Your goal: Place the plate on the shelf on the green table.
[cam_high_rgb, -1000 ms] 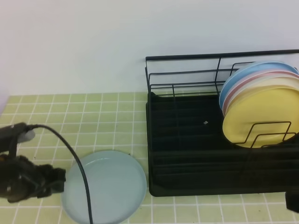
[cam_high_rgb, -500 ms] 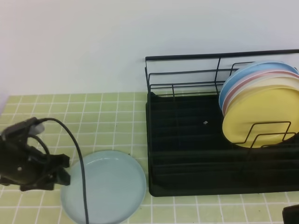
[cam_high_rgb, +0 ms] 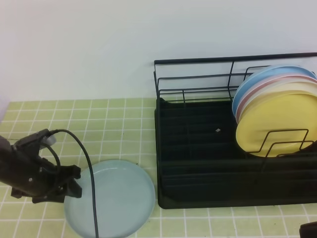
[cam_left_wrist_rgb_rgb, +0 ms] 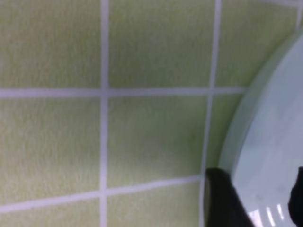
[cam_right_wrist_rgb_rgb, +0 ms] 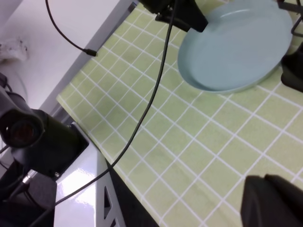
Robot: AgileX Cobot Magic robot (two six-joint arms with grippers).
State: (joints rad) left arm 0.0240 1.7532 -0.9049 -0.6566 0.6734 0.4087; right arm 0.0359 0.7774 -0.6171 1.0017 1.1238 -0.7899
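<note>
The table point(cam_high_rgb: 114, 124) of light-green tiles with white grout filled the lower part of the high view. On its right side stood the shelf point(cam_high_rgb: 208, 163), a black wire rack with a tray base and a rear rail. Its left and middle slots held nothing, and a stack of plates leaned at its right end: a yellow plate point(cam_high_rgb: 275, 124) in front, a pink one and a sky-blue plate point(cam_high_rgb: 270, 74) behind.

The plate point(cam_high_rgb: 116, 198), pale aqua, lay flat on the table just left of the shelf, near the front edge. Its right rim lay close beside the shelf's tray, though contact could not be told.

The left gripper point(cam_high_rgb: 74, 182) sat low at the plate's left rim, with a black cable point(cam_high_rgb: 86, 168) looping over the plate. In the left wrist view its dark fingers point(cam_left_wrist_rgb_rgb: 222, 198) stood apart, one at the rim's outer edge and one further in over the plate, not clamped on it.

The right gripper point(cam_right_wrist_rgb_rgb: 272, 201) showed only as a dark shape at the bottom of its own wrist view, away from the plate over bare tiles, its fingers together and holding nothing.
</note>
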